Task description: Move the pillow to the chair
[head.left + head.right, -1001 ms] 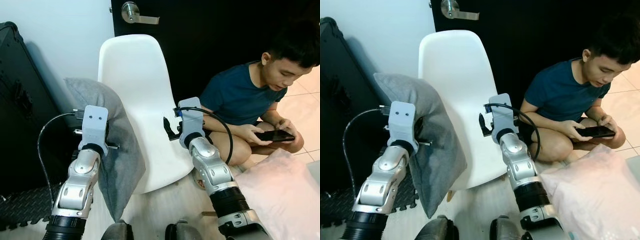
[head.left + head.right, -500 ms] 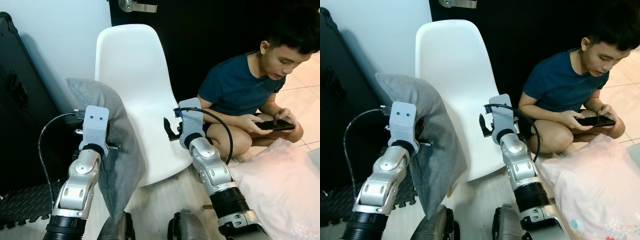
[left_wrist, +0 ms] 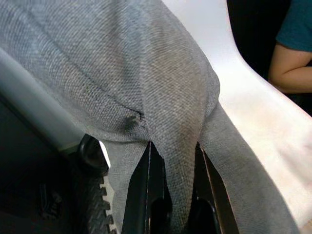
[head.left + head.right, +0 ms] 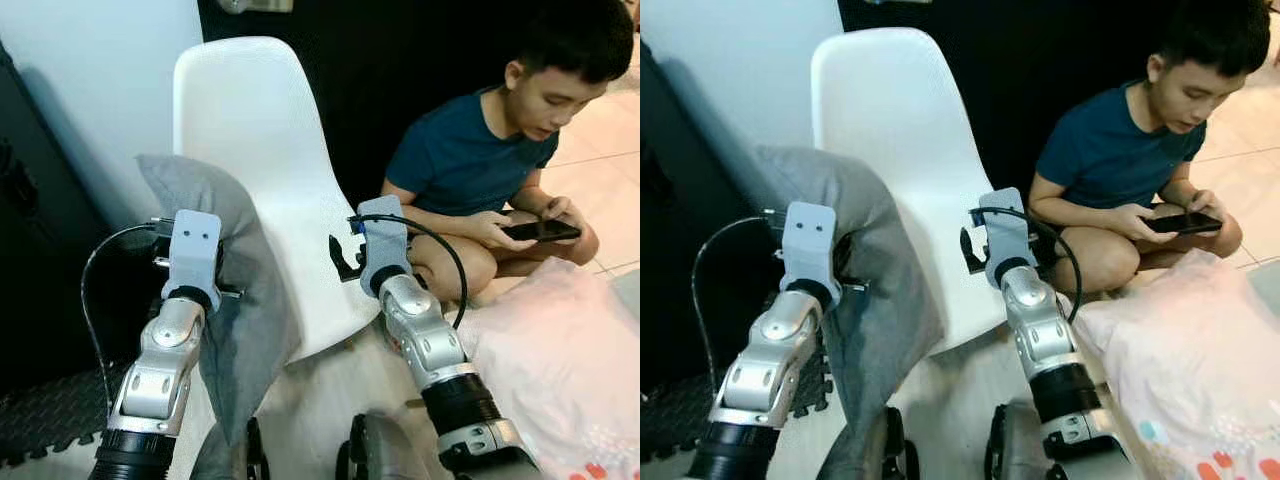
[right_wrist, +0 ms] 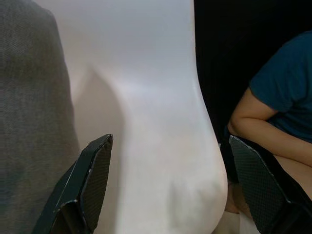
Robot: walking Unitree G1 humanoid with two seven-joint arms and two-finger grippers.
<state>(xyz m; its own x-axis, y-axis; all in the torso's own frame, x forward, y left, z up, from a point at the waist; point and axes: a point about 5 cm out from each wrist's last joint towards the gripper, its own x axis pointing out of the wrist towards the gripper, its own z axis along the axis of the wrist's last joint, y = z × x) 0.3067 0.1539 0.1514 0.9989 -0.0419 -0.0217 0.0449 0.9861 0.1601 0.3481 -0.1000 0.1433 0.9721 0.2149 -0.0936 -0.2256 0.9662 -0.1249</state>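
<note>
No legible text, labels, brands, numbers or signs in any view.
</note>
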